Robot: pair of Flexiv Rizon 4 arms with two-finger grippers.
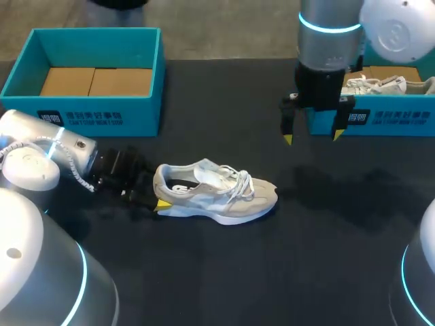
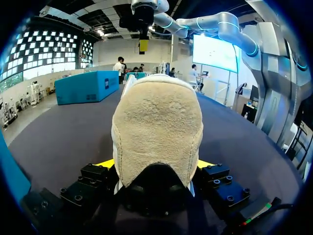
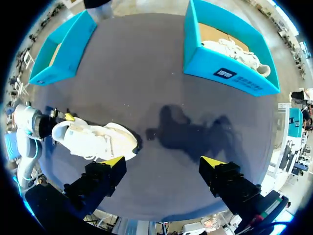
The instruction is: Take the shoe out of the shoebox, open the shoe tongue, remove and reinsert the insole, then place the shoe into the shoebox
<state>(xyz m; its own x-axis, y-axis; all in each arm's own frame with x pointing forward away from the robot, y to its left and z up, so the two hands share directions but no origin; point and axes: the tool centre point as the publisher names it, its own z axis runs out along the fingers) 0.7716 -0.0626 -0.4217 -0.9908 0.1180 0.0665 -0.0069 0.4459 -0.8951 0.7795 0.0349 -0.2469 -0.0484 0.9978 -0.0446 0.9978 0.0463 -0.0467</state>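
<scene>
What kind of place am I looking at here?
Likely a robot lab or demo space: the left arm and right arm extend over a dark table, the left gripper grips a sneaker by the heel, and an empty teal shoebox stands behind.

My left arm (image 1: pixel 41 153) and right arm (image 1: pixel 329 47) are smooth silver-grey tubes with rounded white joint caps. Each has a thin glowing cyan band (image 1: pixel 329 27) at the joints, and a white cable (image 1: pixel 76 175) loops along the left wrist. My left tool (image 2: pixel 156 164) and right tool (image 3: pixel 163 161) are matt black and blocky, with bright yellow wedge tips. Dark socket screws (image 2: pixel 74 198) stud the finger blocks, and a thin red-and-green wire (image 2: pixel 257 214) lies beside one.
</scene>
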